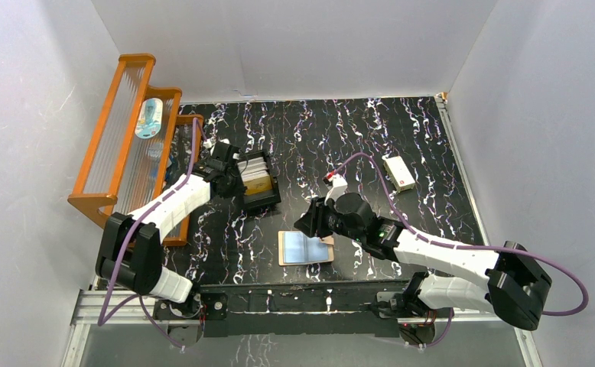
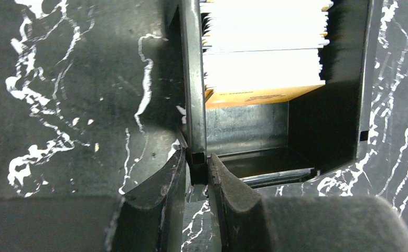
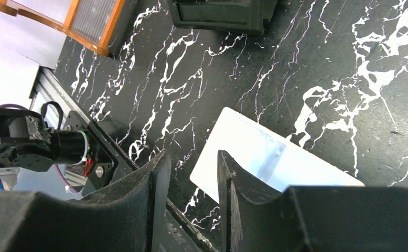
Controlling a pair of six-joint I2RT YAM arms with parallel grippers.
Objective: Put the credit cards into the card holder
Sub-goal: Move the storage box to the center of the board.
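The credit cards (image 1: 257, 173) stand in a stack inside a black divided tray (image 1: 265, 200). In the left wrist view they show as whitish cards (image 2: 265, 58) with an orange-gold one (image 2: 259, 96) at the front. My left gripper (image 1: 232, 177) is shut on the tray's left wall (image 2: 193, 105), its fingertips (image 2: 196, 164) pinching the wall's near corner. The card holder (image 1: 306, 248) lies open and flat, tan edges around pale clear sleeves. My right gripper (image 1: 308, 223) hovers over its far-left edge, open and empty (image 3: 190, 157). One of its fingers overlaps the holder's sleeve (image 3: 265, 157).
An orange wooden rack (image 1: 118, 153) stands at the left with a blue-white blister pack on it. A white box with a red mark (image 1: 398, 173) lies at the right. The rail along the near edge (image 1: 294, 298) runs close below the card holder.
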